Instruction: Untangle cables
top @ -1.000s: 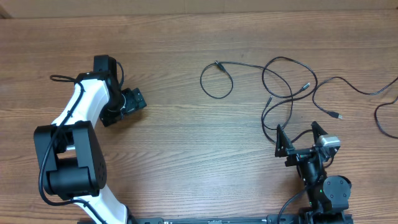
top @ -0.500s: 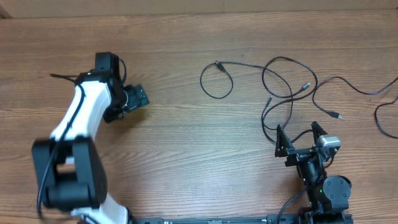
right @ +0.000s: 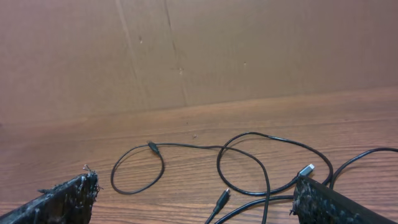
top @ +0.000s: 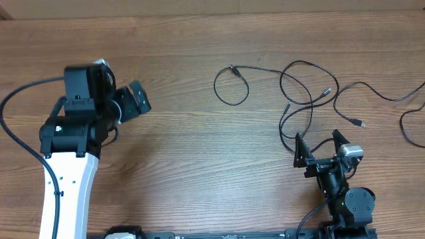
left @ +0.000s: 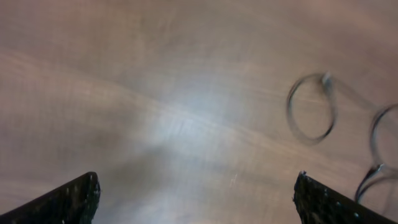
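Observation:
Several thin black cables [top: 247,88] lie in loose overlapping loops on the wooden table [top: 199,159], right of centre, with small plugs [top: 362,123] at their ends. My left gripper [top: 136,99] hovers open far to their left, with nothing between its fingers. Its blurred wrist view shows one cable loop [left: 290,112] at the right, well ahead of the open gripper [left: 196,180]. My right gripper [top: 317,143] stands open just below the loops. In the right wrist view the cables [right: 163,163] and a black plug [right: 222,199] lie ahead of the open gripper [right: 194,180]. A silver plug [right: 306,169] sits by the right finger.
One more cable [top: 406,129] curls at the table's right edge. A brown cardboard wall [right: 186,50] stands behind the table. Bare wood stretches between the left gripper and the loops.
My left arm has swung and risen, carrying its open gripper slightly up and left. The right arm and the cables have not moved.

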You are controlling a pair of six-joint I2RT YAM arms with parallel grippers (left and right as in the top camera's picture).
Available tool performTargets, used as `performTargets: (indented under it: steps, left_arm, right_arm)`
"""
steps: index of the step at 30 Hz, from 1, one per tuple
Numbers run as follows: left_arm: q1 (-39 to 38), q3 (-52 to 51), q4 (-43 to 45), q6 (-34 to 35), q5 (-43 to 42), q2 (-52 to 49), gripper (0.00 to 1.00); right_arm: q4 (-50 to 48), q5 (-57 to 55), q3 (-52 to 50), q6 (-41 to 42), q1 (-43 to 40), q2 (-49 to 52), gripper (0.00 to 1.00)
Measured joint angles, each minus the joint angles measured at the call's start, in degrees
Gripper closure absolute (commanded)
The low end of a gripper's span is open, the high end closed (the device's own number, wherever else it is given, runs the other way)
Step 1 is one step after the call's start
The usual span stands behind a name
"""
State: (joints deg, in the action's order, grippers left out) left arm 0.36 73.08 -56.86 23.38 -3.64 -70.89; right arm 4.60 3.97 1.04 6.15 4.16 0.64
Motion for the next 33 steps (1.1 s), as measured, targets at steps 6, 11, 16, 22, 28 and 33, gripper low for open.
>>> performTargets:
  steps: [6, 11, 16, 22, 28, 33]
  left_arm:
    - [0.0, -6.5, 7.2, 0.0, -0.5, -0.7, 0.01]
    - [-0.6, -21.7, 32.7, 0.0, -2.9, -1.0, 0.01]
    - [-2.8, -39.3, 67.1, -0.9, -6.9, -0.7, 0.0]
    - [-4.2, -55.4, 85.9, -2.2, -8.4, 2.4, 0.0]
    - [-4.1, -64.0, 87.3, -2.6, -7.5, 7.5, 0.0]
    - [-4.1, -69.8, 87.6, -2.6, -5.4, 15.4, 0.0]
  right_arm:
    - [0.0, 0.0, 0.0, 0.0, 0.0, 0.0, 0.0]
    - [0.0, -0.2, 0.0, 0.0, 0.0, 0.0, 0.0]
    - [0.0, -0.2, 0.0, 0.0, 0.0, 0.0, 0.0]
    - [0.0, -0.3, 0.0, 0.0, 0.0, 0.0, 0.0]
    - [0.1, -0.3, 0.0, 0.0, 0.0, 0.0, 0.0]
    - [0.1, -0.4, 0.0, 0.0, 0.0, 0.0, 0.0]
